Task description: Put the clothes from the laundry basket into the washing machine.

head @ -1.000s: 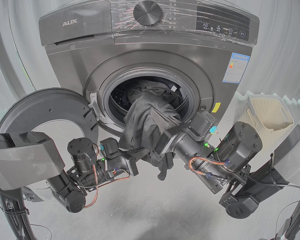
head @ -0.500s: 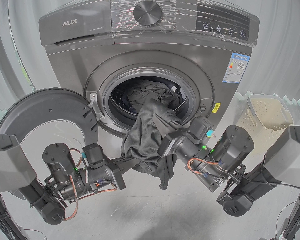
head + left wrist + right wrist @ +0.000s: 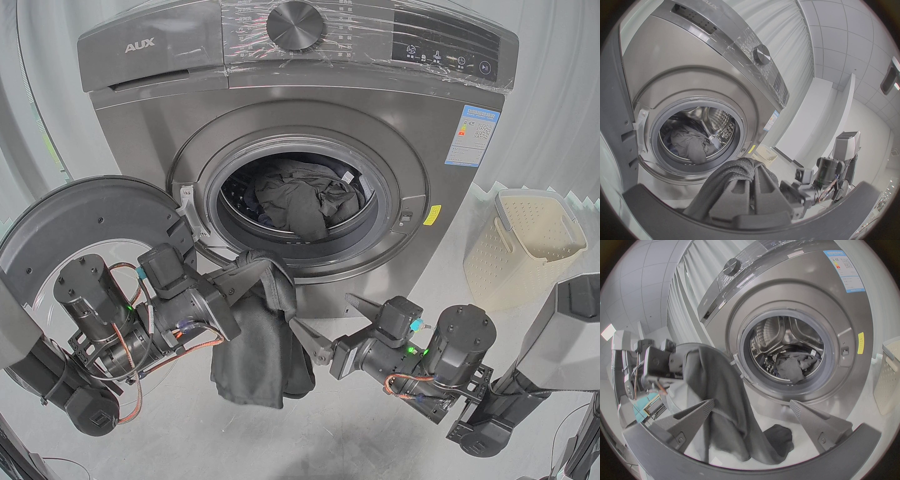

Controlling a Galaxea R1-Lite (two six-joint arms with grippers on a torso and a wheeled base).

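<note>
Pale curtains hang behind a grey washing machine [image 3: 300,119] that takes up the upper middle of the head view, its round door [image 3: 94,219] swung open at the left. Inside the drum lies a heap of dark clothes [image 3: 306,197] (so part of the job looks done). At the right edge the cream laundry basket [image 3: 531,244] stands on the floor. The inner wall that faces the camera looks bare, so I judge it emptied or nearly so.

One dark garment [image 3: 262,356] is outside the machine. It hangs below the drum opening, at lower centre-left, draped over the left gripper [image 3: 247,265], whose fingers are clamped together on its upper fold. Its lower end hangs clear of the floor. The right gripper [image 3: 319,308], at lower centre just beside the hanging cloth, holds nothing, its jaws spread wide.

What is left, by my reading, is to lift this garment over the rim and into the drum, trailing end included, then let go.
</note>
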